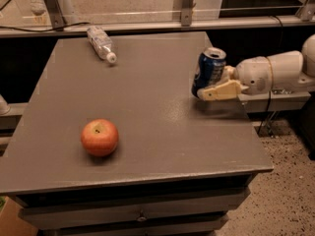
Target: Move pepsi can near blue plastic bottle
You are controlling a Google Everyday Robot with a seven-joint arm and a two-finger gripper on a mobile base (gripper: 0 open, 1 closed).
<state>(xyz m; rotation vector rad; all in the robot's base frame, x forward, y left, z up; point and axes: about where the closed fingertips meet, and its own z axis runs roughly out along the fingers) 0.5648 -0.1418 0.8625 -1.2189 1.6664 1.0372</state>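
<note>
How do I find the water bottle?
On the gray table, look at the far left corner. The blue plastic bottle lies there on its side, away from the gripper holding the pepsi can at the right edge. It's the only see-through thing, white-capped.

Grey table point(147, 82), speckled floor point(290, 191)

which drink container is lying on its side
The blue plastic bottle, lying flat at the far left of the table. The pepsi can is nearly upright, held in the gripper at the right edge.
</note>
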